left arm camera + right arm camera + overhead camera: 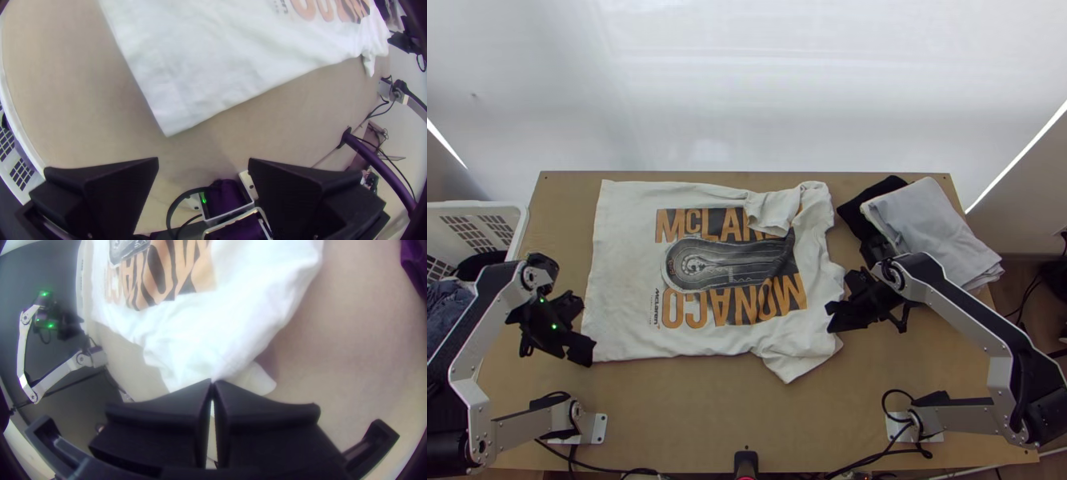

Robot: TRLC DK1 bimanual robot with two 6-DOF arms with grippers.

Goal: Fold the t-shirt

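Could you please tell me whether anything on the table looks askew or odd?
The t-shirt looks askew: its far sleeve is flopped inward over the print, covering part of the lettering, while its near sleeve juts outward and looks rumpled. I see no spill or damage.

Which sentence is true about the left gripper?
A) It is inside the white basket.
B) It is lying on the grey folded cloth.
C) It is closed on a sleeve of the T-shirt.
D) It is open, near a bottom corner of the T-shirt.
D: the left gripper has its fingers wide apart, close to the hem corner of the T-shirt.
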